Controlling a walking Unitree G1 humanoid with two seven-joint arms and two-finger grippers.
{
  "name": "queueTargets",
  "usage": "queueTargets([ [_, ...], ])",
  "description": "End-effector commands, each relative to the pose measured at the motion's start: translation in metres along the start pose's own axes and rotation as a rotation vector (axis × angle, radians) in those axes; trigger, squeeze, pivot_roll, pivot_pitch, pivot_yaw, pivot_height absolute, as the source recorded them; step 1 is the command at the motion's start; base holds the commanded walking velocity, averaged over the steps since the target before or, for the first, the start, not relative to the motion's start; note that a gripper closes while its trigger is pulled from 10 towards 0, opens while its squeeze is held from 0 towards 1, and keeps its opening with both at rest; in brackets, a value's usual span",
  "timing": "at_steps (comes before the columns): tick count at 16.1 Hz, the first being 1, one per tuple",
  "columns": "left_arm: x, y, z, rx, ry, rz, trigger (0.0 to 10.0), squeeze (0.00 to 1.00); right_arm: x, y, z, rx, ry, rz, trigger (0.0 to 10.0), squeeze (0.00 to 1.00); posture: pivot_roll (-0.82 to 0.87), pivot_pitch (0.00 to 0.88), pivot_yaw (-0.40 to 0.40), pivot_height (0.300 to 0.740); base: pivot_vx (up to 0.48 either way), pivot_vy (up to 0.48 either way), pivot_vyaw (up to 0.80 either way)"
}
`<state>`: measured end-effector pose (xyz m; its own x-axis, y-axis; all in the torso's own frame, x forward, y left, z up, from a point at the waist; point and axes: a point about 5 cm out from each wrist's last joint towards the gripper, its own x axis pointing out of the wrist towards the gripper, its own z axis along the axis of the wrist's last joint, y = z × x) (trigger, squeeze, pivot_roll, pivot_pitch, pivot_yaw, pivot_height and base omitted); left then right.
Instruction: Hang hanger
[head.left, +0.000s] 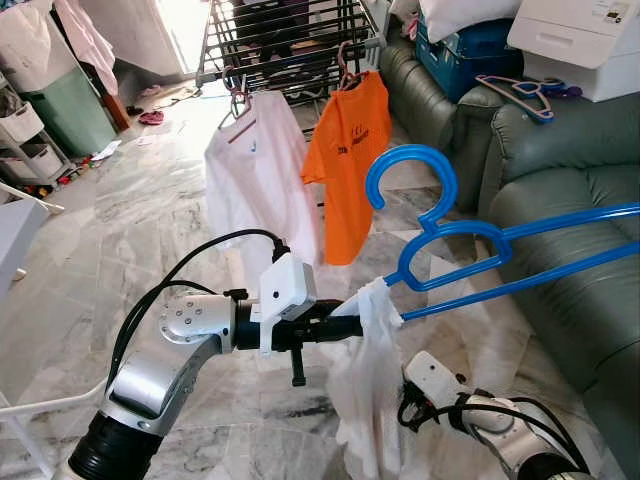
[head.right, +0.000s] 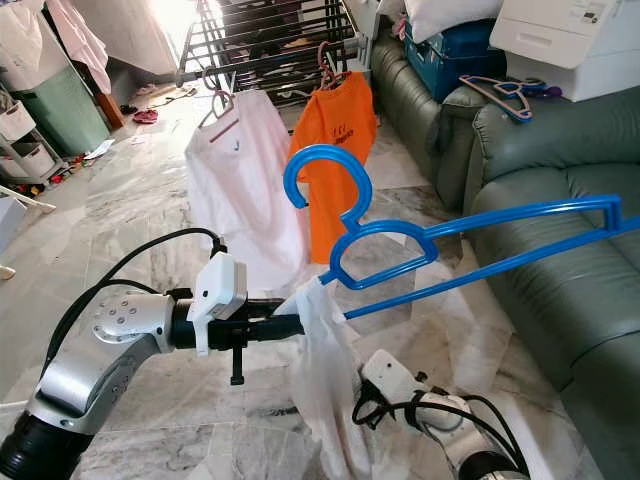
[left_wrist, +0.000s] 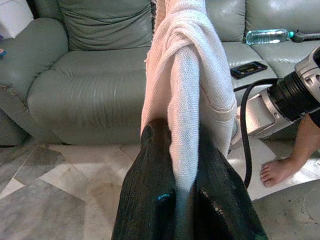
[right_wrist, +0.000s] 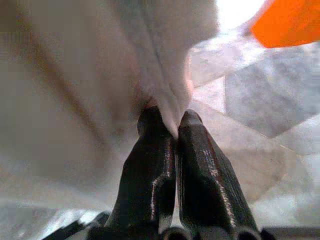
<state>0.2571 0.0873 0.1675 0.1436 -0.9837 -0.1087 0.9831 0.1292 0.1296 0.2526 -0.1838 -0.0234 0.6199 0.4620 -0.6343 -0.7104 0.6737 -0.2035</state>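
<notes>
Risk lies in thin grips: left claw (head.left: 345, 328) pinches the cloth (head.left: 372, 380) at the hanger (head.left: 470, 245), right claw (right_wrist: 170, 131) clamps its hem at five o'clock, so the hanger may slip before the rack (head.left: 290, 40) at twelve.

the marble floor (head.left: 130, 230) of pale grey veined slabs lies under both grippers. past the left gripper (head.left: 350, 325), well beyond its fingertips, the drying rack (head.left: 290, 40) stands on the floor. off to that gripper's left side a green bin (head.left: 70, 105) and a white shelf unit (head.left: 25, 135) stand at the floor's edge, with pink slippers (head.left: 152, 117) and a scrap of paper (head.left: 105, 150) lying near them. on the right gripper's (right_wrist: 172, 132) right side the green leather sofa (head.left: 570, 220) rests on the floor, and a person's bare foot (left_wrist: 277, 170) stands on the slabs in front of it.
</notes>
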Motion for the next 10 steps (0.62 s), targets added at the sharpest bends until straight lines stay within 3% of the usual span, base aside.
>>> queueTargets([
  [1,-0.006,0.005,0.003,0.035,0.004,0.032,7.1,0.0,-0.001,-0.007,0.005,-0.003,-0.032,-0.059,0.0,0.0,-0.12,0.021,0.123,0.74,0.0,0.0,0.0],
  [2,-0.007,0.006,-0.001,0.026,0.009,0.051,7.3,0.0,-0.003,-0.014,0.007,-0.012,-0.053,-0.113,0.0,0.0,-0.12,0.02,0.12,0.74,0.0,0.0,0.0],
  [4,-0.015,0.012,-0.018,-0.007,0.035,0.137,5.7,0.0,-0.012,-0.032,0.012,-0.002,-0.118,-0.274,0.0,0.0,-0.12,0.018,0.116,0.74,0.0,0.0,0.0],
  [8,-0.034,0.024,-0.061,-0.078,0.113,0.331,6.5,0.0,-0.036,-0.059,0.018,-0.011,-0.223,-0.559,0.0,0.0,-0.17,0.019,0.121,0.74,0.0,0.0,0.0],
  [10,-0.038,0.025,-0.079,-0.113,0.146,0.368,5.9,0.0,-0.042,-0.068,0.025,-0.037,-0.256,-0.632,0.0,0.0,-0.19,0.019,0.126,0.74,0.0,0.0,0.0],
])
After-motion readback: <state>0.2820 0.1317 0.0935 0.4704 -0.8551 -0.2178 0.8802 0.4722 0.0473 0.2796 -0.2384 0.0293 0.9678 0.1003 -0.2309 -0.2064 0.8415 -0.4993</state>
